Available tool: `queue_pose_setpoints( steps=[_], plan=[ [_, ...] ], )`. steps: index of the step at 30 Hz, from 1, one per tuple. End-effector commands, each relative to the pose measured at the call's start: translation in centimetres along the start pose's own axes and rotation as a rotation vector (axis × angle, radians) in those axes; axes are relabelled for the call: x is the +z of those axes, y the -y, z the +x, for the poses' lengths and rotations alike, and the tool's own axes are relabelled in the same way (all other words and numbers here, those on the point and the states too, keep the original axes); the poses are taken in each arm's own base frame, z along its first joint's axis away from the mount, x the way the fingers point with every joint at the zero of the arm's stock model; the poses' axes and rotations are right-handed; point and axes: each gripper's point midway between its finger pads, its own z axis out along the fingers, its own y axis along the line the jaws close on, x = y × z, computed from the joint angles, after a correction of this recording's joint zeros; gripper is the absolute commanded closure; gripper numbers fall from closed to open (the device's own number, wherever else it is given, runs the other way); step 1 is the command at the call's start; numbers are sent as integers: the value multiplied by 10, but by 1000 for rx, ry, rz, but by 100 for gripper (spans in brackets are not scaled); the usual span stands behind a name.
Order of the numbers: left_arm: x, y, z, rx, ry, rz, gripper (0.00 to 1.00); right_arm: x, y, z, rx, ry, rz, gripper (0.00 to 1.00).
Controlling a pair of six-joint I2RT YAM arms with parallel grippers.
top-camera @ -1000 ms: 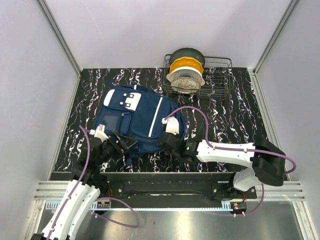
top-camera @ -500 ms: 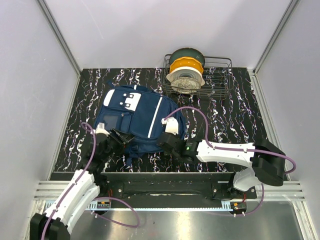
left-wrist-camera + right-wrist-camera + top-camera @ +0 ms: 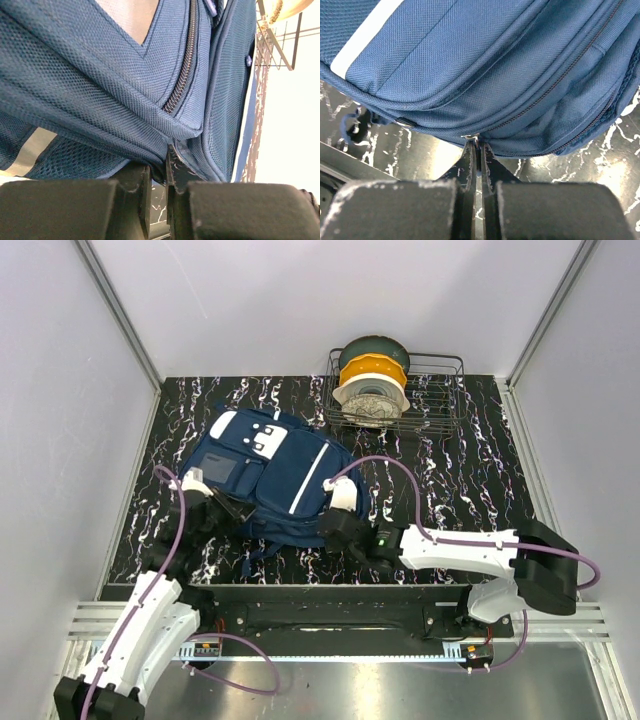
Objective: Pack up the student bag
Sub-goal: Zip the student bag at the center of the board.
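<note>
The student bag point(image 3: 275, 472), navy with white patches and a thin white stripe, lies flat on the left middle of the black marbled table point(image 3: 470, 470). My left gripper point(image 3: 224, 508) is at its near left corner. In the left wrist view, the left gripper point(image 3: 159, 169) is shut on a fold of the bag's fabric point(image 3: 115, 95) just below a zip line. My right gripper point(image 3: 336, 524) is at the bag's near right edge. The right wrist view shows the right gripper point(image 3: 479, 148) shut on a small metal zip pull point(image 3: 473, 136) hanging from the bag point(image 3: 485, 60).
A wire basket point(image 3: 440, 405) at the back right holds upright dishes point(image 3: 372, 380) in green, orange and white. Pale walls enclose the table on three sides. Purple cables loop off both arms.
The left gripper has reached into the bag's near left corner and closed from wide open onto the fabric. The bag has turned and shifted slightly. The right gripper stays shut at the zip.
</note>
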Motion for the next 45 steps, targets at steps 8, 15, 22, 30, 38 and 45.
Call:
queue_pose_setpoints(
  steps=[8, 15, 22, 30, 38, 45],
  plan=[
    [-18, -25, -60, 183, 112, -107, 100, -2, 80, -17, 8, 48, 209, 100],
    [-21, -17, -68, 222, 83, -81, 100, 3, 96, -18, -31, 37, 246, 100],
    [-26, -11, -83, 217, -49, 61, 100, 14, 106, -22, 2, 20, 251, 100],
    [-18, 0, -86, 191, -131, 142, 100, 17, 83, -26, -3, 20, 134, 100],
    [-35, 0, -77, 136, -41, 104, 17, 7, 30, -19, 18, -8, -32, 100],
    [-59, -18, -42, 10, 11, 10, 1, 13, 24, -5, 171, -47, -12, 100]
  ],
)
